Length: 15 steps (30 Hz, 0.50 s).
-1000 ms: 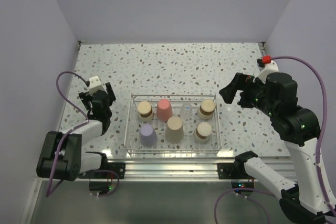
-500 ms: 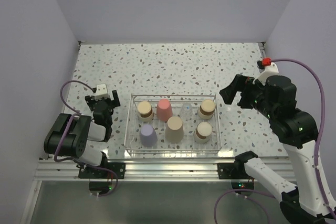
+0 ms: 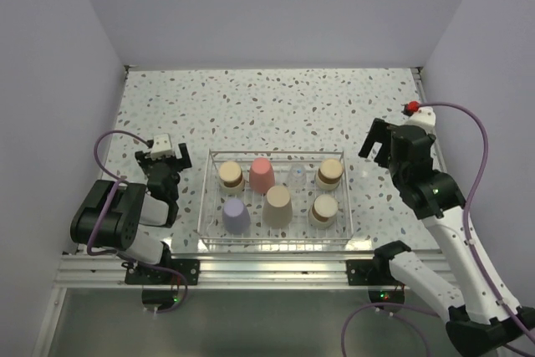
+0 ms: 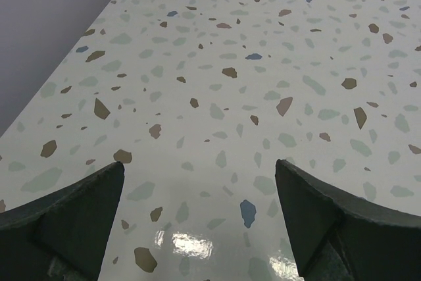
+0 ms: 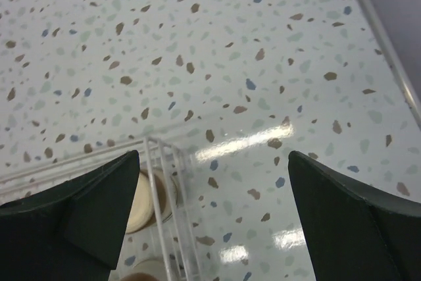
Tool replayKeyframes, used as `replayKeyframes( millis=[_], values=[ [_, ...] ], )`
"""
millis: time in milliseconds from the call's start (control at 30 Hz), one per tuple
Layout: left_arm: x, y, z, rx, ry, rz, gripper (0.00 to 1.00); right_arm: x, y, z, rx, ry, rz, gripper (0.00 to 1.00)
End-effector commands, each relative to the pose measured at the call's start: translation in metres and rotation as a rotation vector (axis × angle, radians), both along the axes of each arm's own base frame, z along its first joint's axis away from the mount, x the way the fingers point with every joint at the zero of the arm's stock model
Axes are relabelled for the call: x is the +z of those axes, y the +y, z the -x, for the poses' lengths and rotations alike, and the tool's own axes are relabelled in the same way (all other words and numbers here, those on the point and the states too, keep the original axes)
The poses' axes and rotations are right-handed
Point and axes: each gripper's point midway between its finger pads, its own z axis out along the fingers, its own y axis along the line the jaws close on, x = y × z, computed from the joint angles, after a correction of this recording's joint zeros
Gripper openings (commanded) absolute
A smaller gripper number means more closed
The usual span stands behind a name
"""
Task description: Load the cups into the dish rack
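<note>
Speckled terrazzo bench (image 3: pixel 276 106) | shallow see-through wire-barred dish rack (image 3: pixel 206 198) sits centre-front, all seven small cups (image 3: pixel 277 205) inside, bases up, likely to drain | left tool (image 4: pixel 199 182) and right tool (image 5: pixel 214 162) both spread wide, empty, flanking rack; loading looks finished
</note>
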Motion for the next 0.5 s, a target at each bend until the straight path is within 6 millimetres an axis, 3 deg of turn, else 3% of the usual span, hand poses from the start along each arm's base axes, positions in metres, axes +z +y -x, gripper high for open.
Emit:
replayKeyframes(
  millis=[0, 67, 133, 233, 267, 300, 433, 467],
  values=[
    [0.032, 0.000, -0.006, -0.001, -0.131, -0.005, 1.00, 0.020, -0.039, -0.022, -0.224, -0.144, 0.116, 0.98],
    [0.032, 0.000, -0.006, -0.001, -0.131, -0.007, 1.00, 0.009, -0.046, -0.034, -0.272, -0.135, 0.177, 0.98],
    [0.032, 0.000, -0.006, -0.001, -0.130, -0.005, 1.00, -0.014, -0.062, -0.038, -0.333, -0.076, 0.297, 0.98],
    [0.033, 0.000, -0.006, -0.001, -0.132, -0.007, 1.00, -0.031, -0.068, -0.052, -0.336, -0.087, 0.281, 0.98],
    [0.032, 0.000, -0.006, -0.001, -0.129, -0.007, 1.00, -0.026, -0.068, -0.060, -0.344, -0.140, 0.254, 0.98],
    [0.032, 0.000, -0.006, -0.001, -0.131, -0.007, 1.00, -0.040, -0.072, -0.060, -0.343, -0.128, 0.274, 0.98],
    [0.033, 0.000, -0.006, -0.001, -0.134, -0.006, 1.00, -0.066, -0.080, -0.067, -0.380, -0.187, 0.252, 0.98],
    [0.032, 0.000, -0.006, -0.001, -0.131, -0.007, 1.00, -0.081, -0.082, -0.067, -0.387, -0.178, 0.248, 0.98]
  ],
)
